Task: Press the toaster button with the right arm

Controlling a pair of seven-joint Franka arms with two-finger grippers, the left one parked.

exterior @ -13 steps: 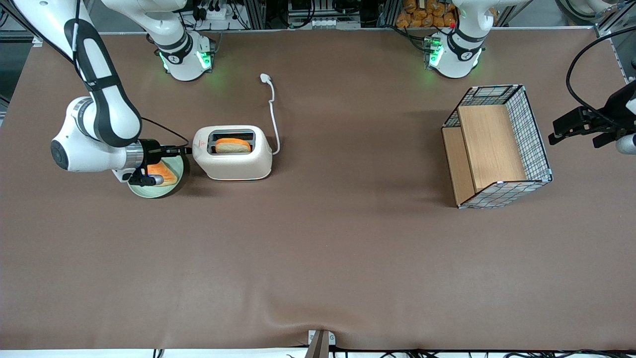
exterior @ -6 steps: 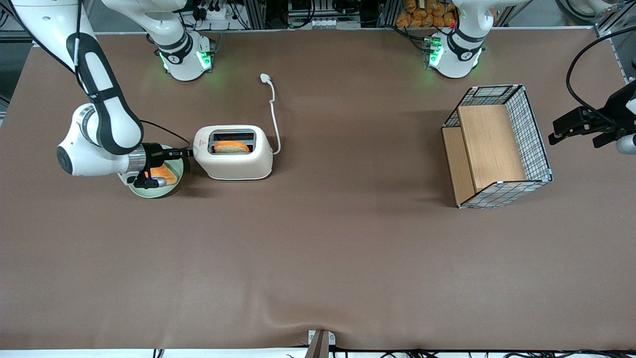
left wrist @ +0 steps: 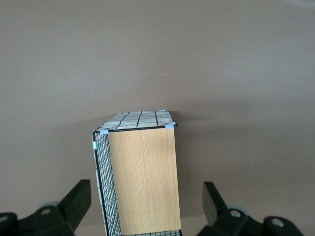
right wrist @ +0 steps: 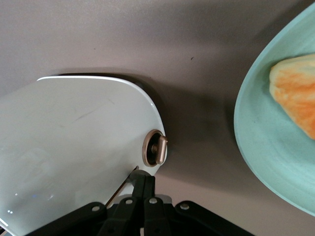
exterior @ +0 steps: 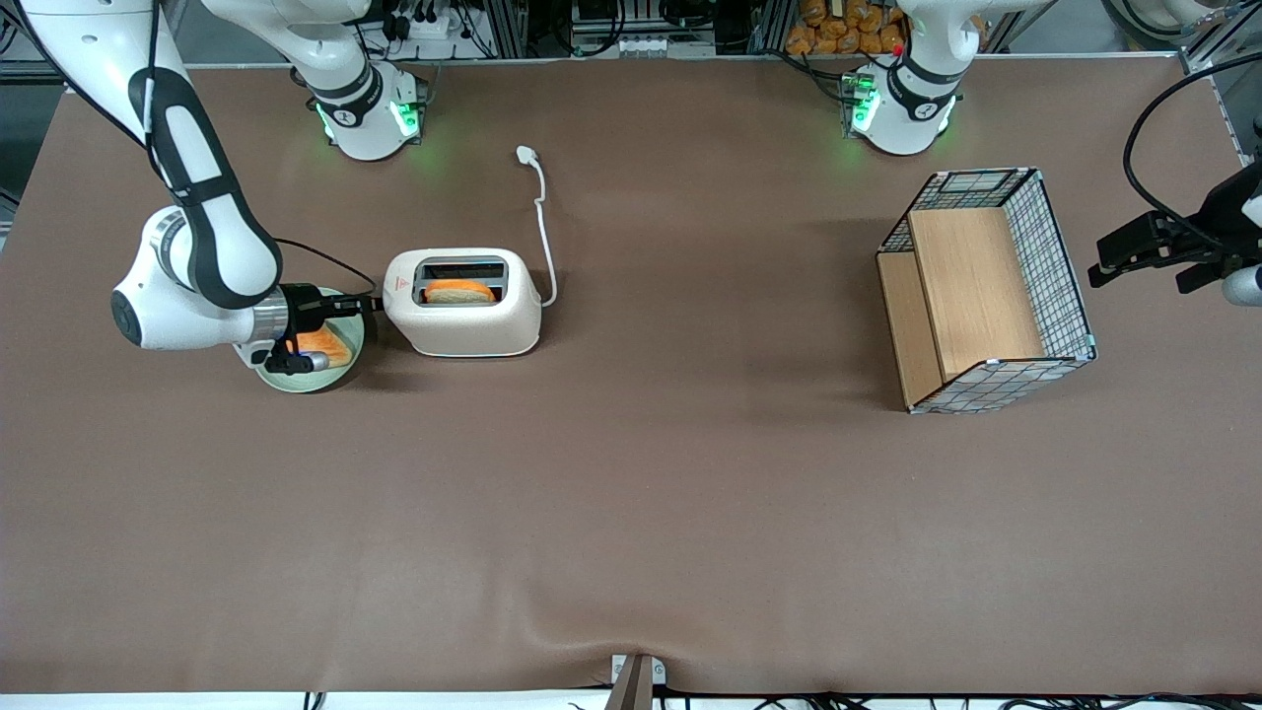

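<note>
The cream-white toaster (exterior: pixel 463 320) stands on the brown table with a slice of bread (exterior: pixel 459 292) sunk low in its slot. My right arm (exterior: pixel 197 247) reaches in slanting down from the working arm's end. Its gripper (exterior: pixel 371 303) is shut, with the tips against the toaster's narrow red-logo end. In the right wrist view the gripper (right wrist: pixel 144 179) has its two black fingers pressed together with nothing between them. They touch the end wall of the toaster (right wrist: pixel 74 147) right beside the button (right wrist: pixel 156 150), a small knob in a tan ring.
A pale green plate (exterior: pixel 306 383) holding a toast slice (exterior: pixel 325 343) lies under my wrist; it shows as the plate (right wrist: pixel 256 137) in the wrist view. The toaster's white cord (exterior: pixel 540 217) runs away from the front camera. A wire basket with wooden shelves (exterior: pixel 986 291) stands toward the parked arm's end.
The gripper has dropped slightly at the toaster's end, and the bread has sunk lower into the slot. Over the last half second almost nothing moved.
</note>
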